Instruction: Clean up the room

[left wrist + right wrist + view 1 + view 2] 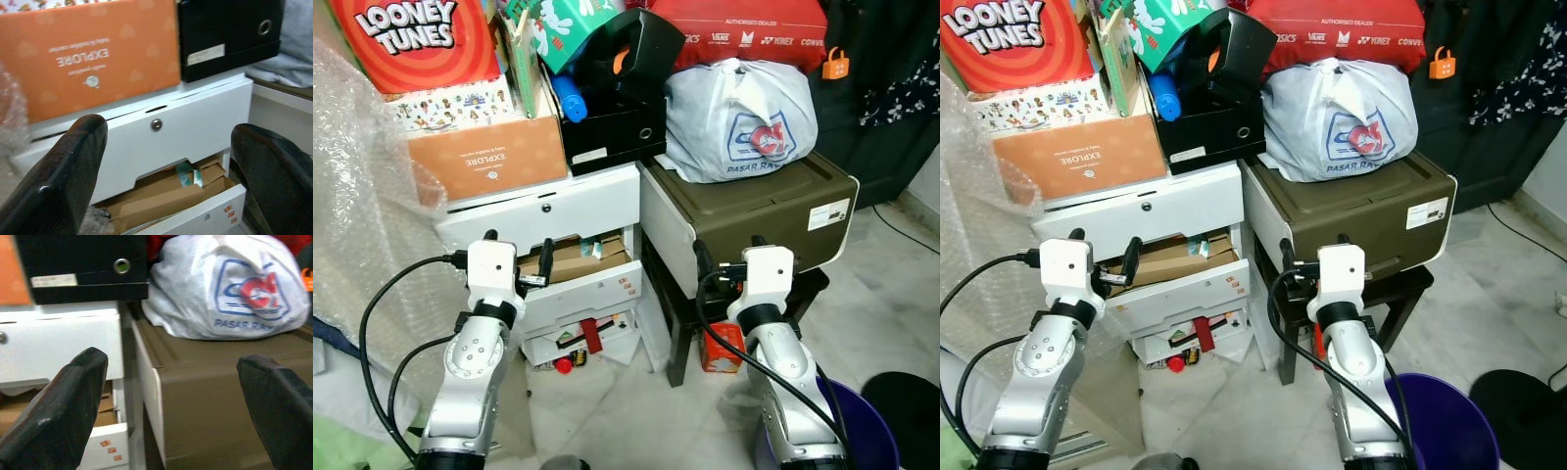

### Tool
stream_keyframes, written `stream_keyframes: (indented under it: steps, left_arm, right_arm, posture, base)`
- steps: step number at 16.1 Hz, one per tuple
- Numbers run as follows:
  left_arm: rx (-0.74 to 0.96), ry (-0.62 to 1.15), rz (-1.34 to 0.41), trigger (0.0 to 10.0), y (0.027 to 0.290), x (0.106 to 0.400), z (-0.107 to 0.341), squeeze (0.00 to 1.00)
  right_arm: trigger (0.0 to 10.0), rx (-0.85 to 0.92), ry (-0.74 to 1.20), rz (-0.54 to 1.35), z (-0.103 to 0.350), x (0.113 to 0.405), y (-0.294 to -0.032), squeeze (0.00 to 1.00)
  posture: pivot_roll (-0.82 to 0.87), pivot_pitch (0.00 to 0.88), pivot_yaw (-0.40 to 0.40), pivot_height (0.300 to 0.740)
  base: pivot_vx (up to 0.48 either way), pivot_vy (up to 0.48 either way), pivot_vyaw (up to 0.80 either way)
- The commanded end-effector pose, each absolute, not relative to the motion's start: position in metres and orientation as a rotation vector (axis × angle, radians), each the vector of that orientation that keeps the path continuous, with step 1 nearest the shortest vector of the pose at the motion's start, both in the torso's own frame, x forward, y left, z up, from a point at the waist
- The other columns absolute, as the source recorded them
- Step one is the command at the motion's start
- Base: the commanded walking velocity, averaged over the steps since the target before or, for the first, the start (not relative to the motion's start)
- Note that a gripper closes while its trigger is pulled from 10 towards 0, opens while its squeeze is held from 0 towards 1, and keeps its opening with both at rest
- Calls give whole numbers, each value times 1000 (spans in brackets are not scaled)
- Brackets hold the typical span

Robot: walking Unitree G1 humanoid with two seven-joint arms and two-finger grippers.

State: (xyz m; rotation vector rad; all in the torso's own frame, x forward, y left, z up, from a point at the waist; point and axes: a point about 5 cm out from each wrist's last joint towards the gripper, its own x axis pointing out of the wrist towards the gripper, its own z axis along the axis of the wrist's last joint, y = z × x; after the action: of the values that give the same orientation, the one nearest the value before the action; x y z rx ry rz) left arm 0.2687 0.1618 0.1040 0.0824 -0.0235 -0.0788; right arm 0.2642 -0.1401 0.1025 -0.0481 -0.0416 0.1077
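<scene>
A white drawer unit [570, 209] stands before me. Its middle drawer [582, 284] is pulled open, with brown cardboard [161, 200] inside. The bottom drawer [578, 338] spills red odds and ends. An orange box [489, 155] and a black file box [612, 132] sit on top. Beside it, a white plastic bag [736, 119] rests on an olive storage bin [759, 206]. My left gripper [519, 250] is open and empty in front of the open drawer. My right gripper [729, 257] is open and empty in front of the olive bin.
Bubble wrap [357, 196] covers the left side. A purple bucket [867, 431] stands at the lower right by a black object [911, 411]. An orange carton [720, 348] sits on the floor under the dark stool [680, 323]. A red Looney Tunes box [411, 39] tops the pile.
</scene>
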Motion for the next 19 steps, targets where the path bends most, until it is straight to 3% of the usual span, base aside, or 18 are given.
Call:
stream_keyframes:
  steps: [1, 12, 15, 19]
  left_arm:
    - [93, -21, -74, 10000, 166, 269, 106, 0]
    - [115, -8, -96, 10000, 161, 269, 106, 0]
    - [110, 10, -109, 10000, 160, 269, 104, 0]
    - [127, 245, -279, 10000, 166, 255, 72, 0]
  right_arm:
    - [10000, -46, -48, 116, 106, 265, -137, 0]
    - [10000, -36, -32, 103, 105, 265, -138, 0]
    - [10000, -41, -30, 99, 105, 265, -138, 0]
    - [10000, -108, 56, -33, 91, 262, -172, 0]
  posture:
    - [-50, 0, 44, 740]
    - [-51, 0, 45, 740]
    - [-49, 0, 44, 740]
    - [-44, 0, 44, 740]
  base:
    - [0, 0, 794]
    - [0, 0, 72]
    - [0, 0, 756]
    - [0, 0, 0]
